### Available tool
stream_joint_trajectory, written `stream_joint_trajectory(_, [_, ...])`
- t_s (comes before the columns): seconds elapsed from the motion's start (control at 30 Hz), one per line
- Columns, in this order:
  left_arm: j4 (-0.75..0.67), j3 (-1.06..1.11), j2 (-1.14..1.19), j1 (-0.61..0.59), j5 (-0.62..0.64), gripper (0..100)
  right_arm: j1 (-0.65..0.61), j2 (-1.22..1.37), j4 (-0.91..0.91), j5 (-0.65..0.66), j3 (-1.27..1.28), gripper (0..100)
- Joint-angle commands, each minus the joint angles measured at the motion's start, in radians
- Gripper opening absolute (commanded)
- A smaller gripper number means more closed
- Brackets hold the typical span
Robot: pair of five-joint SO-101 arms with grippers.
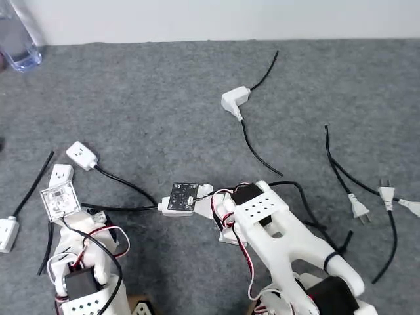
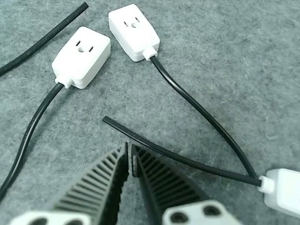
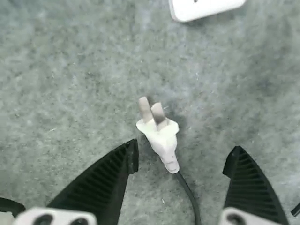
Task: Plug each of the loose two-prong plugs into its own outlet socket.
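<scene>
- A white two-prong plug (image 3: pixel 159 133) was seen lying flat on the grey carpet (image 3: pixel 70 70), between the widely spread fingers of the right gripper (image 3: pixel 183 152) and touched by neither.
- The left gripper (image 2: pixel 130 150) was pressed together, empty, near an outlet socket (image 2: pixel 82 56) and a second socket (image 2: pixel 133 30).

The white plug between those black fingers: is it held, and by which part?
Nothing is held. The plug lies loose on the mat inside the open right end effector, untouched. The left end effector is shut on nothing.
</scene>
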Motion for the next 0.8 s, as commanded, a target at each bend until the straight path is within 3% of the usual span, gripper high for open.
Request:
stream_joint_trajectory(0.0, [0.0, -0.01, -0.012, 0.008, -0.006, 1, -0.012, -0.008, 0.051, 0.003, -0.051, 30.8])
stream_joint_trajectory(0.47, [0.002, -0.01, -0.012, 0.003, -0.006, 1, -0.012, -0.038, -0.033, 0.003, 0.018, 30.8])
stream_joint_trajectory(0.77, [0.002, -0.01, -0.012, 0.005, -0.006, 1, -0.09, -0.048, 0.005, -0.069, 0.041, 30.7])
